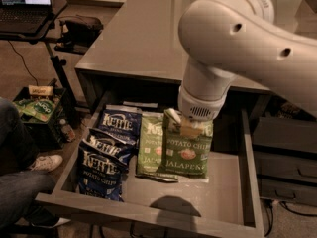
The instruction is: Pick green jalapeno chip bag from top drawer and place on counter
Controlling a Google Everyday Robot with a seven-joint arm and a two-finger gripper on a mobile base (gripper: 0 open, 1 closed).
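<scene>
We are pinching the top edge of the green jalapeno chip bag in our end effector; the bag is hanging directly beneath it, long axis upright, over the middle of the top drawer, with the tabletop lying beyond the drawer's back

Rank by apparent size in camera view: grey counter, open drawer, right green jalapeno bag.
Glossy grey counter and open grey top drawer: about alike; drawer nearer.
Light-green jalapeno chip bag, hand at its top.
</scene>
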